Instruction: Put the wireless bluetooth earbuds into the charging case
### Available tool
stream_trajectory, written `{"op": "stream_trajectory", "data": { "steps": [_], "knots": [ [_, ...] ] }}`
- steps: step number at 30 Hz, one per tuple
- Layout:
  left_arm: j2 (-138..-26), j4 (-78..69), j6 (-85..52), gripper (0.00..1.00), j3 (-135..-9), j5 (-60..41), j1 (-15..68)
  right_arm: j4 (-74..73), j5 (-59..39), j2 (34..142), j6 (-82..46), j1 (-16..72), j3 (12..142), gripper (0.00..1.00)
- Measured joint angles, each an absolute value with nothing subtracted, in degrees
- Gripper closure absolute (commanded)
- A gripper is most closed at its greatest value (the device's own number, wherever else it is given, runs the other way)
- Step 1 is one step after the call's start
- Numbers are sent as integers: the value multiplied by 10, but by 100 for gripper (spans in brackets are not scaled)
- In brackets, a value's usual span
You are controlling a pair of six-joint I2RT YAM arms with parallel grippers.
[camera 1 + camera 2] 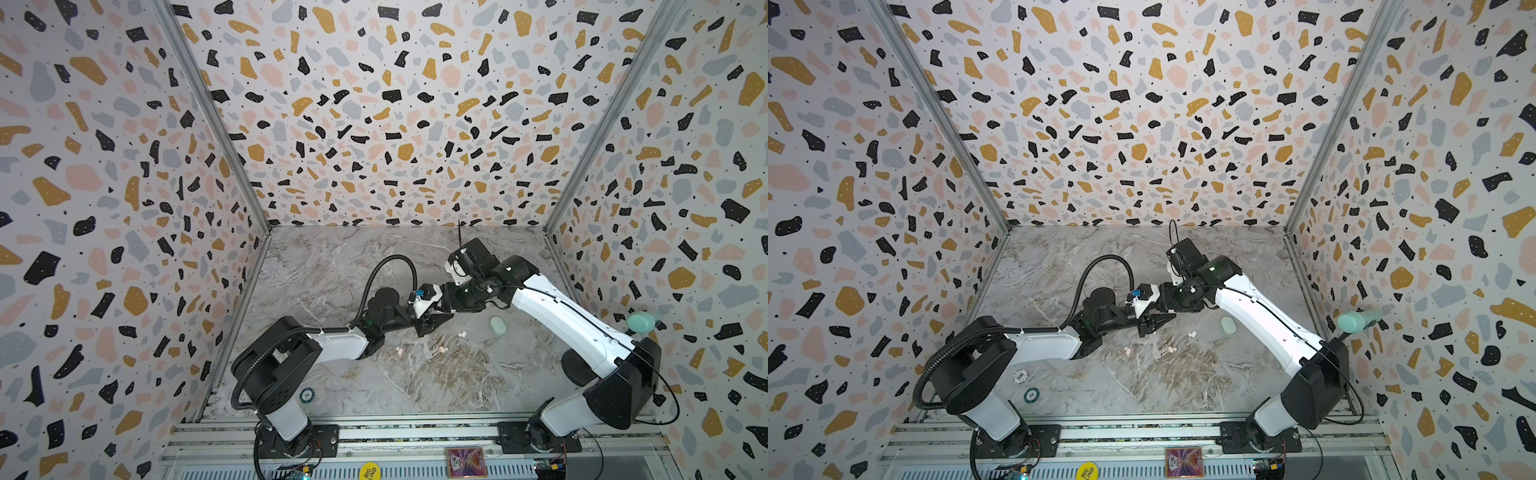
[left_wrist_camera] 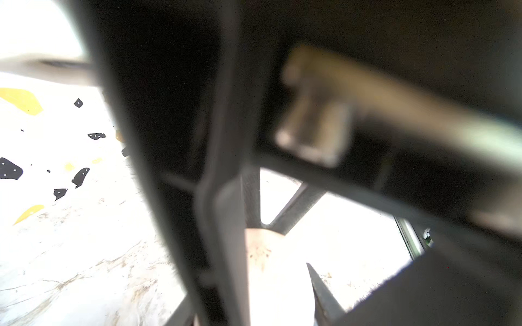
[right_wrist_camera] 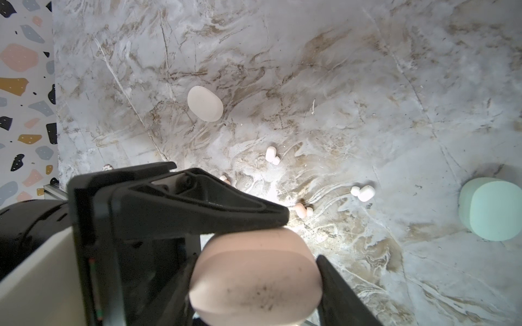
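At mid-table, your right gripper (image 3: 255, 262) clamps the pink charging case (image 3: 254, 285); your left gripper (image 1: 442, 321) touches its top, its grip unclear; the earbuds (image 3: 363, 192) lie loose on the marble table (image 1: 332, 257), slightly nearer.

The left wrist view was largely blurred. The pink case (image 3: 254, 276) and mint case (image 3: 491, 209) were cut off at picture edges; one pink earbud (image 3: 223, 178) lay half hidden.
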State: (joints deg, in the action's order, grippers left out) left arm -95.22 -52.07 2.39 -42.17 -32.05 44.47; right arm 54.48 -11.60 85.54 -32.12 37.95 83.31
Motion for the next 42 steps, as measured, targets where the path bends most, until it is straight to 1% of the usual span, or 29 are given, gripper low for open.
{"op": "stream_trajectory", "data": {
  "steps": [7,23,30,42],
  "knots": [
    [-952,-520,25,47,-422,-323,445,545,-117,855,-321,379,834,40],
    [-952,-519,33,48,-423,-325,445,547,-121,855,-323,379,835,40],
    [-952,-518,41,44,-423,-326,445,547,-126,855,-324,377,835,40],
    [-950,-510,53,47,-423,-325,445,550,-135,855,-324,371,837,40]
  ]
}}
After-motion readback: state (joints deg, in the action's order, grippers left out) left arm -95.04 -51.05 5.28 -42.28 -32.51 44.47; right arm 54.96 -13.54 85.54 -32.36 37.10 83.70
